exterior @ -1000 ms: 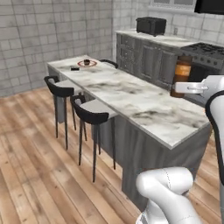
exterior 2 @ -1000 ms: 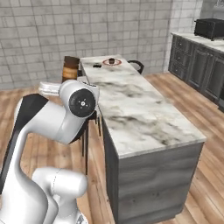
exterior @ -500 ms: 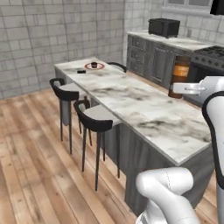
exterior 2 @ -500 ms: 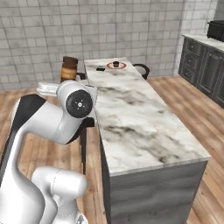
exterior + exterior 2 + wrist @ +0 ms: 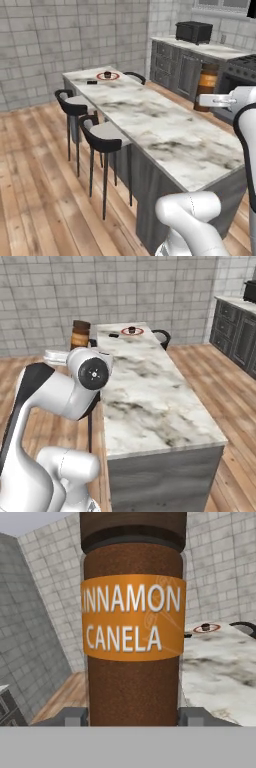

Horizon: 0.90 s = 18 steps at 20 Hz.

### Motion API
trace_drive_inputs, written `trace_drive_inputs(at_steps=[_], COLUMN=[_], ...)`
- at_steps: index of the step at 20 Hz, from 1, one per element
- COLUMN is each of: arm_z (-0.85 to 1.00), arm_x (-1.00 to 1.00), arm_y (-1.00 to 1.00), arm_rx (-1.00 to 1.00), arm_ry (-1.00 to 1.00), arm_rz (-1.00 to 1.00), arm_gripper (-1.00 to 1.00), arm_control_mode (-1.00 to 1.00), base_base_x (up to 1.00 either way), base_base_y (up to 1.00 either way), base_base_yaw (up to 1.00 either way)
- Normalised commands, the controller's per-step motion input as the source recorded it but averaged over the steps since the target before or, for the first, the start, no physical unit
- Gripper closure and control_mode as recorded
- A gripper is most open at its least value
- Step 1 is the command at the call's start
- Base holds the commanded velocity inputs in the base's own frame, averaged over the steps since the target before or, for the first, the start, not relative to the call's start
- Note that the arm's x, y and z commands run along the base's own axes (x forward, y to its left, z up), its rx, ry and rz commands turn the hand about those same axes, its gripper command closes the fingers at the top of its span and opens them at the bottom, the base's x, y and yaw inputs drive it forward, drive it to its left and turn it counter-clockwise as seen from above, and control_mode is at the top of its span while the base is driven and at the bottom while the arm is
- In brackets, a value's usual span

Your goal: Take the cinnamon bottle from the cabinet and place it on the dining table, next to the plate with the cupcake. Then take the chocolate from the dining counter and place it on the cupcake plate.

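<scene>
Cinnamon bottle (image 5: 133,622) is held upright in the gripper (image 5: 133,716), the two fingers pressed against its lower sides, its orange label facing the hand camera and its long axis vertical. In the left base view the bottle (image 5: 206,86) is seen at the right edge of the frame, carried beside the near end of the dining table (image 5: 165,130); in the right base view it (image 5: 79,336) stands at the upper left, above the arm. The plate (image 5: 107,76) with the cupcake (image 5: 107,74) is seen at the far end of the table, in the upper middle of the left base view, well apart from the bottle. The chocolate (image 5: 92,82) lies just beside the plate, on its left in that view. In the hand view the plate (image 5: 207,628) is seen at middle right, beyond the bottle. The placing spot is judged to lie straight down the table's length, so the base likely has to be brought closer first.
</scene>
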Motion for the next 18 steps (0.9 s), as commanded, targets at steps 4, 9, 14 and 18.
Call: trace_drive_inputs(at_steps=[4,9,14,18], arm_z=[0.00,0.00,0.00,0.00], arm_x=[0.00,0.00,0.00,0.00], arm_y=[0.00,0.00,0.00,0.00], arm_rx=[0.00,0.00,0.00,0.00], arm_ry=[0.00,0.00,0.00,0.00], arm_rz=[0.00,0.00,0.00,0.00], arm_gripper=[1.00,1.00,1.00,1.00], arm_control_mode=[1.00,1.00,1.00,1.00], base_base_x=[0.00,-0.26,-0.15,0.12], base_base_y=[-0.74,-0.68,-0.64,-0.76], base_base_yaw=[0.07,0.00,-0.03,0.05])
